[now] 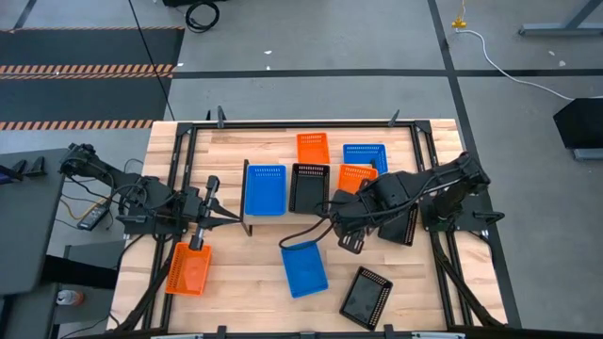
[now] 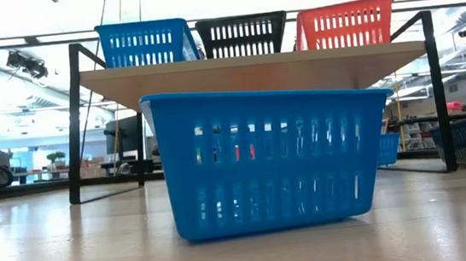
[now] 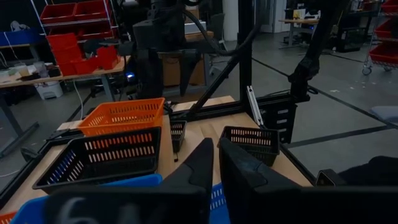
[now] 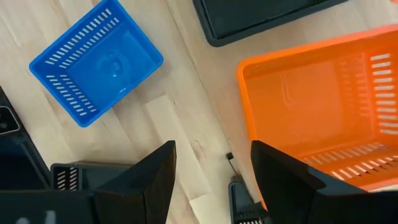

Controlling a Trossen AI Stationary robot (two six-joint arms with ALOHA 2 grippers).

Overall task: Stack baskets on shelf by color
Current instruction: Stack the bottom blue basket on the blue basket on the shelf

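On the shelf (image 2: 253, 73) stand a blue basket (image 1: 265, 188), a black basket (image 1: 308, 186) and an orange basket (image 1: 356, 177), side by side on their bottoms. Another blue basket (image 1: 304, 268) sits on the table in front. My left gripper (image 1: 228, 218) is shut at the shelf's left end and looks level across the baskets (image 3: 216, 149). My right gripper (image 4: 212, 149) is open and points down over bare wood beside the orange basket's corner (image 4: 249, 74). In the high view it is by the shelf's right part (image 1: 335, 217).
On the table rest an orange basket (image 1: 188, 268) near the left arm, a black basket (image 1: 366, 296) near the front edge and another black one (image 1: 407, 224) under the right arm. Behind the shelf are an orange basket (image 1: 314, 148) and a blue one (image 1: 366, 155).
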